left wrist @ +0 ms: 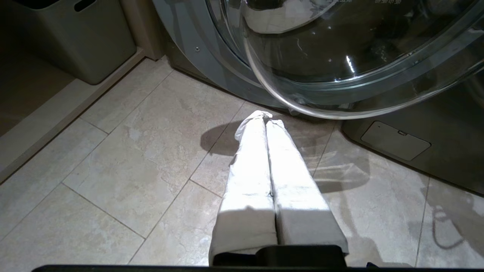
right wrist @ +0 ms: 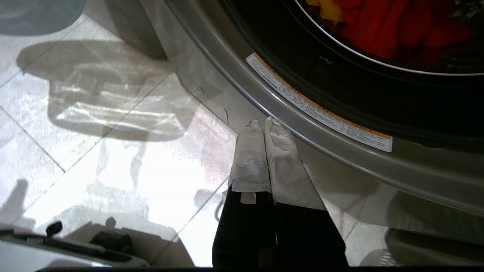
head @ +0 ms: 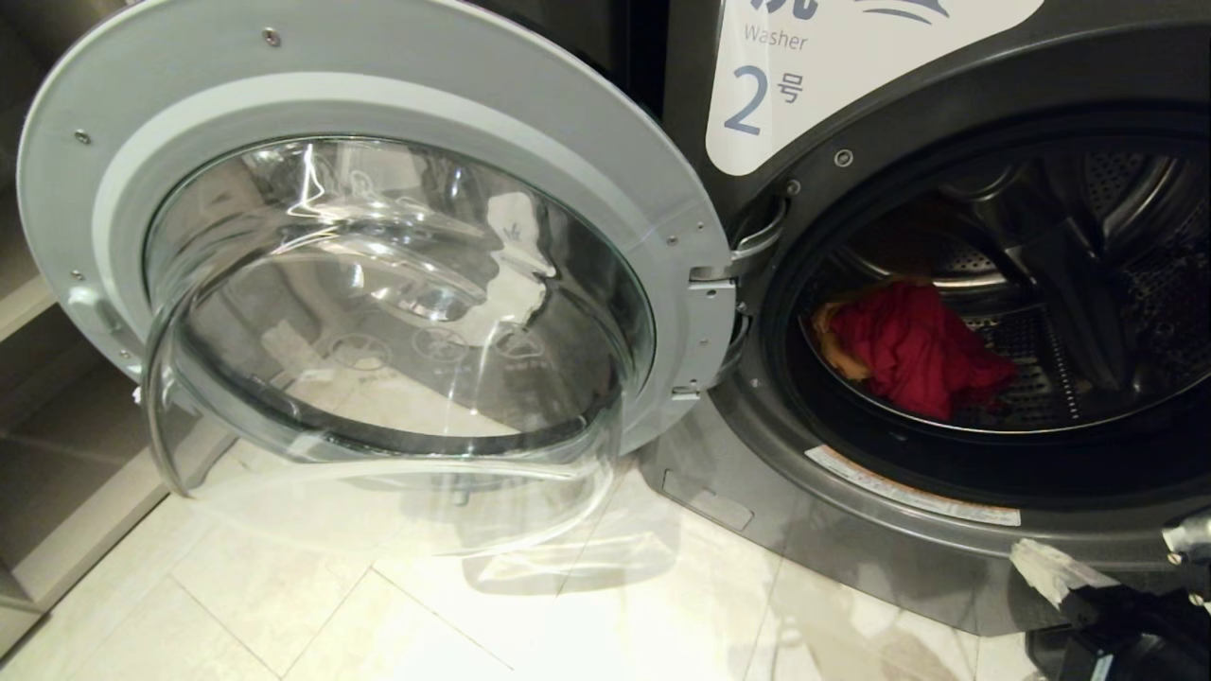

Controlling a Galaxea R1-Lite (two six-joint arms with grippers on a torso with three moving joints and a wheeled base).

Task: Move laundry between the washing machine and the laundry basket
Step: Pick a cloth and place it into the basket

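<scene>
Reaching for laundry (head: 913, 345): red + yellow-orange heap lies in washing machine (head: 851, 492) drum, door swung wide. Right gripper (right wrist: 264, 124) fingers together, empty, just below door rim; part fingers before entering, clear rim, pinch cloth deep. Left gripper (left wrist: 264, 119) together, idle over floor.

The washing machine (head: 946, 530) carries a white label (head: 833, 66) on its dark front, at about eleven o'clock from the drum opening. On it the word "Washer" reads in grey-blue, and below that a large "2" followed by a small Chinese character; the larger characters above are cut off. A long white-and-orange warning sticker (right wrist: 317, 113) runs along the door-opening rim at about seven o'clock; its print is too small to read.
</scene>
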